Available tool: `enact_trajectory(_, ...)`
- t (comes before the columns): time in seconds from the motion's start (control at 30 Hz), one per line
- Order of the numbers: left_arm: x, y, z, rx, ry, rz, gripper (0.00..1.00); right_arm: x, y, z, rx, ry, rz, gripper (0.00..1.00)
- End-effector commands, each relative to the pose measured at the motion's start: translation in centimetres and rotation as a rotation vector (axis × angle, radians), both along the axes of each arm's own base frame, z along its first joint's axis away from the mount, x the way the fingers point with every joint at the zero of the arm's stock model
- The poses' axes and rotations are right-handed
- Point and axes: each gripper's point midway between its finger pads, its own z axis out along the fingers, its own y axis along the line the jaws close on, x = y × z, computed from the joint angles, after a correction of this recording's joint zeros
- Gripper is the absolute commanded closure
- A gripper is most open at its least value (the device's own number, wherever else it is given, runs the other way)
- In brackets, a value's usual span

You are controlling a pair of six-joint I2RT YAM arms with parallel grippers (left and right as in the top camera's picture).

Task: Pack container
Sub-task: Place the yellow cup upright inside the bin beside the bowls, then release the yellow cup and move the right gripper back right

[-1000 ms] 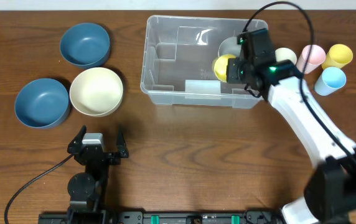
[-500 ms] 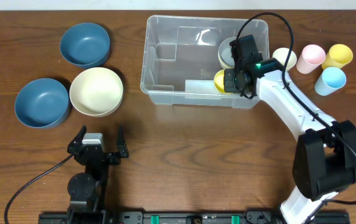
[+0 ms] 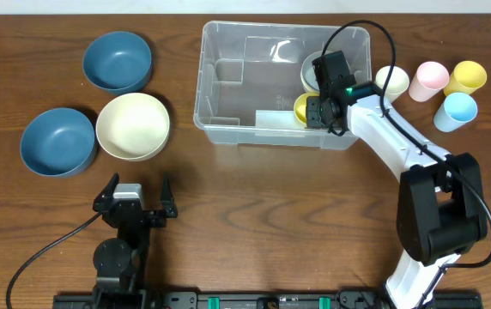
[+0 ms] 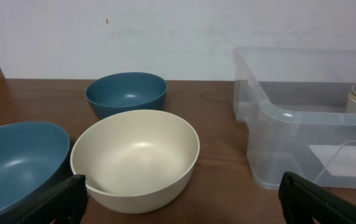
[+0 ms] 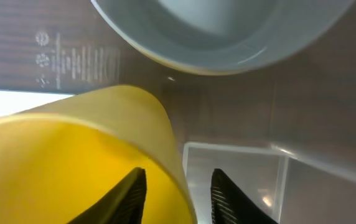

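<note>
Comparing with the overhead view a second back: right gripper (image 3: 322, 110) has sunk from rim height to low inside the container (image 3: 245, 137), and the yellow cup (image 3: 301, 106) has gone down with it. Over the last half second the cup has barely shifted.

Container position: far centre of the table. The cup sits in its right-hand end, just in front of a pale grey bowl (image 3: 312, 69) already in there.

Right tool state, wrist view: its fingers (image 5: 131, 193) straddle the cup's wall, one inside the mouth and one outside, set fairly close. A thin strip of bin floor shows beside the outer finger. It has begun to let go.

Left gripper (image 3: 134, 197): parked at the near edge, fingers spread wide, holding nothing.

Judgement: placement of this cup is at or near release. Waiting to the right of the bin are a cream cup (image 3: 392, 79), pink cup (image 3: 428, 79), second yellow cup (image 3: 467, 75) and light blue cup (image 3: 457, 111). Three bowls on the left are untouched, so packing is at an early stage.
</note>
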Motion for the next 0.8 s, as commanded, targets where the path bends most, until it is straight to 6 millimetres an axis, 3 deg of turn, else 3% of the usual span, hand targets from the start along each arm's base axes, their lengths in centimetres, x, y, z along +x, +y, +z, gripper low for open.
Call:
enact_trajectory(0.0, -0.1, 0.3, -1.8, 0.014, 0.051, 0.012, 0.02, 0.6, 0.2, 0.2, -0.015, -0.014, 0.025, 0.61)
enact_trajectory(0.2, -0.1, 0.3, -1.8, 0.014, 0.051, 0.012, 0.02, 2.2, 0.7, 3.6, -0.005, -0.062, 0.031, 0.6)
enact_trajectory(0.4, -0.1, 0.3, -1.8, 0.014, 0.051, 0.012, 0.02, 3.9, 1.0, 10.3, 0.01, -0.127, 0.034, 0.55)
enact_trajectory(0.5, -0.1, 0.3, -1.8, 0.014, 0.051, 0.012, 0.02, 4.2, 0.0, 14.1, 0.001, -0.16, 0.009, 0.52)
enact_trajectory(0.63, -0.1, 0.3, -1.8, 0.014, 0.051, 0.012, 0.02, 3.8, -4.5, 17.7, -0.058, -0.163, -0.114, 0.42)
enact_trajectory(0.77, -0.1, 0.3, -1.8, 0.014, 0.051, 0.012, 0.02, 2.4, -11.5, 18.2, -0.084, -0.097, -0.297, 0.42)
